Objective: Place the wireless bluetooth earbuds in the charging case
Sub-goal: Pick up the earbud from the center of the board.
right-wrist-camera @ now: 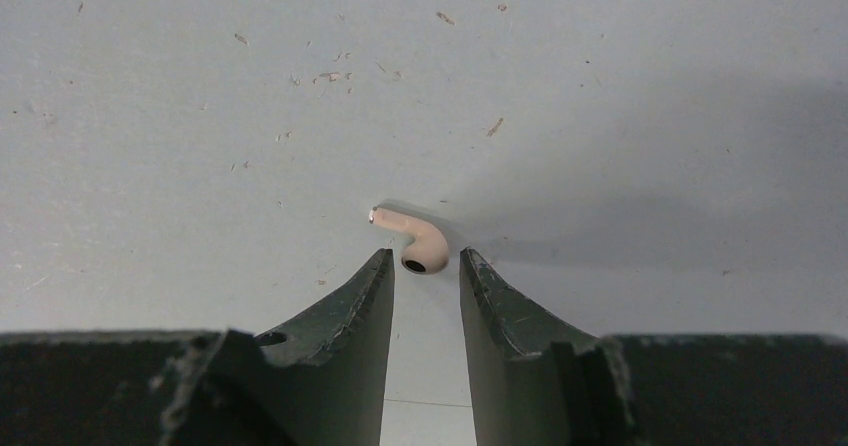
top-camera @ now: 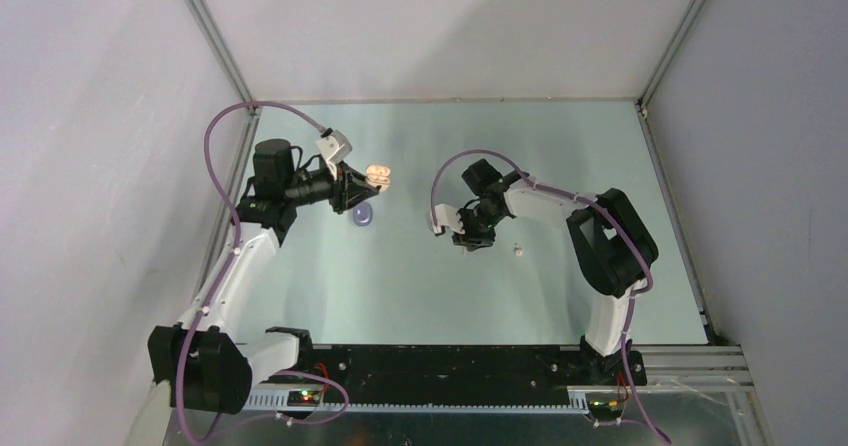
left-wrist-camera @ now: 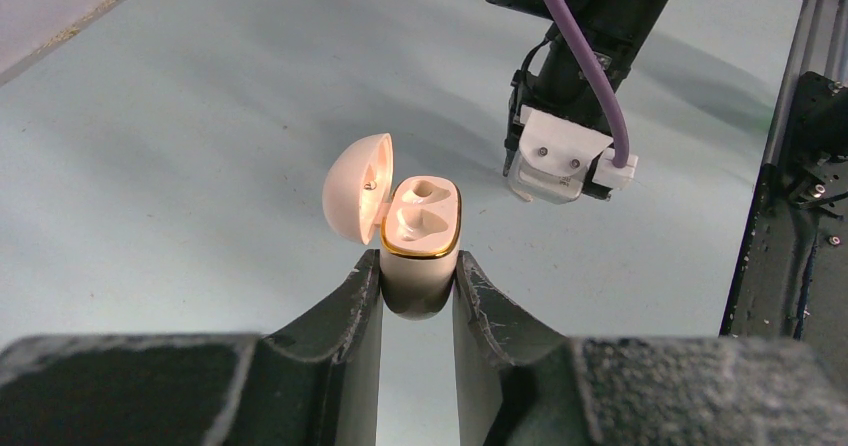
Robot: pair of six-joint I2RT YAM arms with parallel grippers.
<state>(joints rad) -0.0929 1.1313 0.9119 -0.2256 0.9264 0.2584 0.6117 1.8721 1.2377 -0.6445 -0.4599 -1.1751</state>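
Lying flat on the table [right-wrist-camera: 200,116], the earbud [right-wrist-camera: 410,234] rests with its round head just at the mouth of the right gripper [right-wrist-camera: 426,258] and its stem pointing away and to the left. The jaws stand slightly apart, wider than the head, and appear to touch nothing, so the bud is not yet held. The first risk, as I judge it, sits here. The head is smooth and rounded, and only the very fingertips reach it. If the jaws close now, they could pinch it forward and send it skidding off across the bare surface. Closing while pressed too low could also drag the tips on the table.

Grasp angle matters next. With the stem skewed to one side, the bud could come up at an angle that does not match either socket [left-wrist-camera: 420,211], and it would then jam on the gold rim or tip out.

Farther off, the charging case [left-wrist-camera: 420,236] is raised off the table, clamped by its lower body in the left gripper [left-wrist-camera: 418,258]. Its lid [left-wrist-camera: 355,186] is swung open to the left and both sockets are empty. That narrow hold on a curved shell looks vulnerable: a downward push during insertion could rotate or slide the case between the pads. An approach from the lid's side could knock the lid shut. The two wrists must also come close together, so contact between them is possible.
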